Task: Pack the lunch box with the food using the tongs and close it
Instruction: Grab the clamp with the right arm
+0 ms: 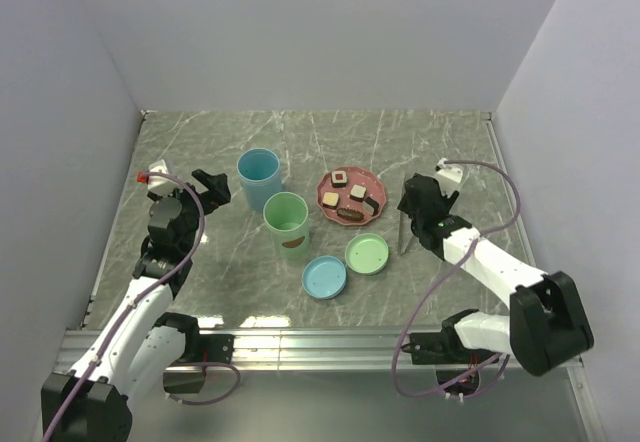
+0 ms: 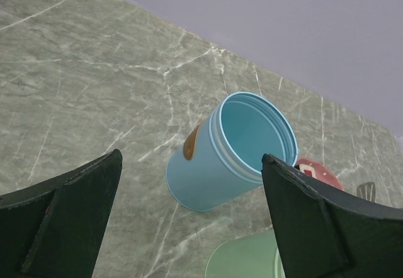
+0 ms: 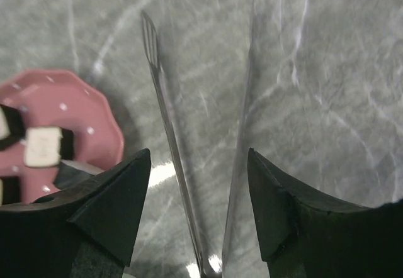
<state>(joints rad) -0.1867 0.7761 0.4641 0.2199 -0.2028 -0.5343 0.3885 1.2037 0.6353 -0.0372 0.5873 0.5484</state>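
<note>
The grey metal tongs (image 1: 402,234) lie flat on the marble table just right of the pink dotted plate (image 1: 366,175). Several small pieces of food (image 1: 356,193) sit on that plate. My right gripper (image 1: 411,208) hangs over the tongs and is open. In the right wrist view both slim arms of the tongs (image 3: 165,108) run up between my spread fingers (image 3: 119,196), which hold nothing. The lunch box shows as an open blue tub (image 1: 258,177) and an open green tub (image 1: 286,224). My left gripper (image 1: 214,184) is open and empty, left of the blue tub (image 2: 214,171).
A blue lid (image 1: 325,276) and a green lid (image 1: 367,253) lie flat in front of the tubs. White walls close the table at the back and on both sides. A metal rail runs along the near edge by the arm bases.
</note>
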